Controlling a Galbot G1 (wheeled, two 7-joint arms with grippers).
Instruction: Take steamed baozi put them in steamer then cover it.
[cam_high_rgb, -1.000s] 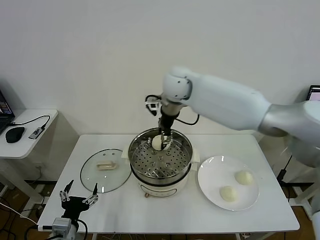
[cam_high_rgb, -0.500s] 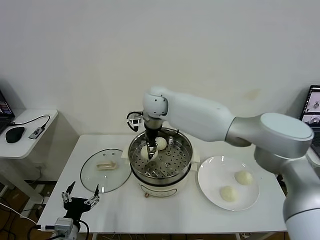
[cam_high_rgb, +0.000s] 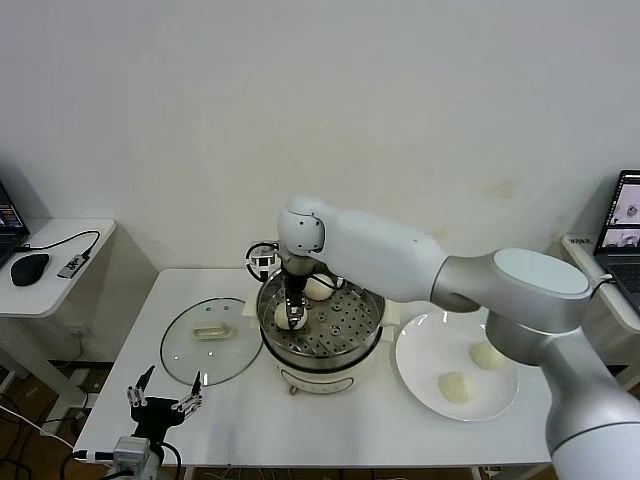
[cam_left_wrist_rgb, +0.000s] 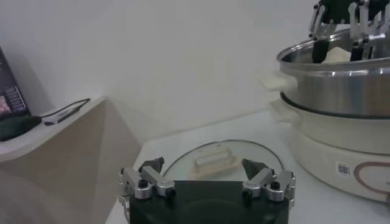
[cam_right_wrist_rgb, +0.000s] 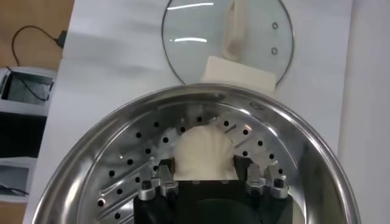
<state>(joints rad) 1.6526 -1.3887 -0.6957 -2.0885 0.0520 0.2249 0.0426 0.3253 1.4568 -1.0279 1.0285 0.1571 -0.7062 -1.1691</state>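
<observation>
Cream-white pleated baozi (cam_right_wrist_rgb: 203, 152) on steamer (cam_right_wrist_rgb: 109, 164) floor, seemingly unsquashed.

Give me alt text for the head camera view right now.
The right hand reaches into the steamer, around a baozi on its perforated floor, beside another baozi. Two more sit on a white plate; the glass cover lies on the table by the steamer.

Cream-white steamed baozi (cam_high_rgb: 318, 289) lie on the shiny steel steamer (cam_high_rgb: 322, 318), whose basket floor carries a regular pattern of small dark round holes above a white base. The cover (cam_high_rgb: 211, 340) is clear glass with a metal rim and a cream handle. The plate (cam_high_rgb: 430, 350) and table (cam_high_rgb: 520, 420) are plain white.
</observation>
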